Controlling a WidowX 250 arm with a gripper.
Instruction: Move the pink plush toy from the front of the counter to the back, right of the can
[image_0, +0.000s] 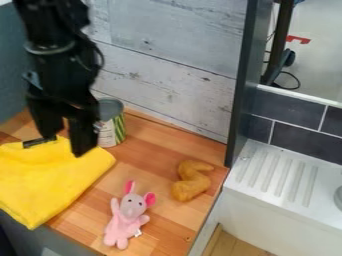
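Tool (62, 144) w/ fingers apart, over yel. cloth (50, 182) (can't tell if touching), nr tin can (112, 131).

The arm (57, 65) is blurred, its upper part cut off by the top edge. The blurred gripper (63, 144) hides the left side of 1 can (117, 131), whose print is too small to read, and a bit of the yellow cloth (50, 175), which the left edge cuts. The right edge cuts the white sink unit (284, 187) and 1 round grey thing (338, 198).
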